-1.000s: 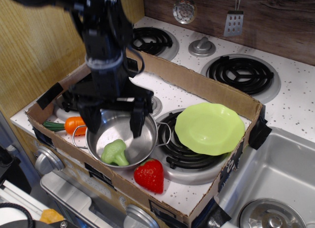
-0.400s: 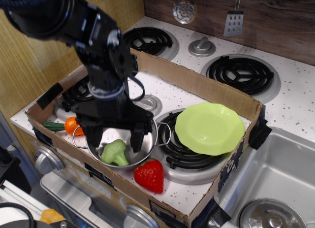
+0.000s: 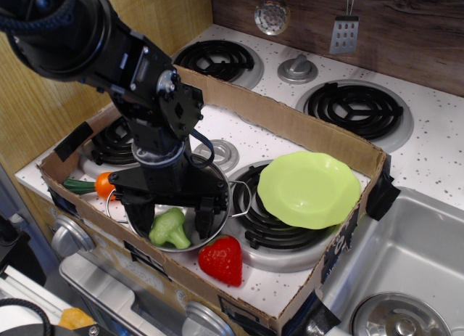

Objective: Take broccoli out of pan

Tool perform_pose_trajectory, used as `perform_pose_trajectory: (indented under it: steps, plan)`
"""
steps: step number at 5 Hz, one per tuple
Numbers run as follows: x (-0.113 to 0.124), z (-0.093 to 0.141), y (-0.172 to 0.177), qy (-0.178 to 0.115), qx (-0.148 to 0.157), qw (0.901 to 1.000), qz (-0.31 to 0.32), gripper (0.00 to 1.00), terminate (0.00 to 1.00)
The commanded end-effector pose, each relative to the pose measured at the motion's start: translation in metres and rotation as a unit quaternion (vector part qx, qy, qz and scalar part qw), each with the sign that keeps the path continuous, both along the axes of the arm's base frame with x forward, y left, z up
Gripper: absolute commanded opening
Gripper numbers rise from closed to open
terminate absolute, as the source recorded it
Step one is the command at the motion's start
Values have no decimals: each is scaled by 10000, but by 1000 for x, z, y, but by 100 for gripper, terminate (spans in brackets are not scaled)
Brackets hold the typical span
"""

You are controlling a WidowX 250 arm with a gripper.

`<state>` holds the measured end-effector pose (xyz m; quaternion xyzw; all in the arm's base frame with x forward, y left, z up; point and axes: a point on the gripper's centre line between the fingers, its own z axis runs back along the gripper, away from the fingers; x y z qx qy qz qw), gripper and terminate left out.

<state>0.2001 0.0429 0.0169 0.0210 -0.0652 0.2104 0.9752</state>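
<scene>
The pale-green broccoli (image 3: 169, 229) lies in the shiny steel pan (image 3: 222, 193) at the front left of the cardboard tray. My black gripper (image 3: 172, 221) is down inside the pan, open, with one finger on each side of the broccoli. The fingers (image 3: 204, 219) stand close to the floret; I cannot tell whether they touch it. My arm hides most of the pan's inside.
An orange carrot (image 3: 106, 183) with a green top lies left of the pan. A red strawberry (image 3: 220, 258) sits in front of it. A lime-green plate (image 3: 308, 189) rests on the burner to the right. The cardboard tray wall (image 3: 290, 125) surrounds them. A sink (image 3: 406, 271) is at the right.
My gripper has come down from above the pan's rim into the pan and now straddles the broccoli. The broccoli and pan have stayed in place.
</scene>
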Motion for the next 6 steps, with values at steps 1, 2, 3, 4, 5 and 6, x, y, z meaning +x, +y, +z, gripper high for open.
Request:
perform_pose_trajectory:
  steps: [1, 2, 3, 4, 5, 6]
  plan:
    - [7, 1, -1, 112, -12, 9999, -3, 0, 0]
    - [9, 9, 0, 183, 60, 9998, -21, 0, 0]
    - [14, 29, 5, 255, 185, 9995, -18, 0, 0]
    - [20, 49, 16, 354, 235, 9991, -61, 0, 0]
    - [31, 68, 33, 225, 533, 9975, -414, 0, 0]
    - [59, 86, 54, 145, 759, 9927, -927, 0, 0]
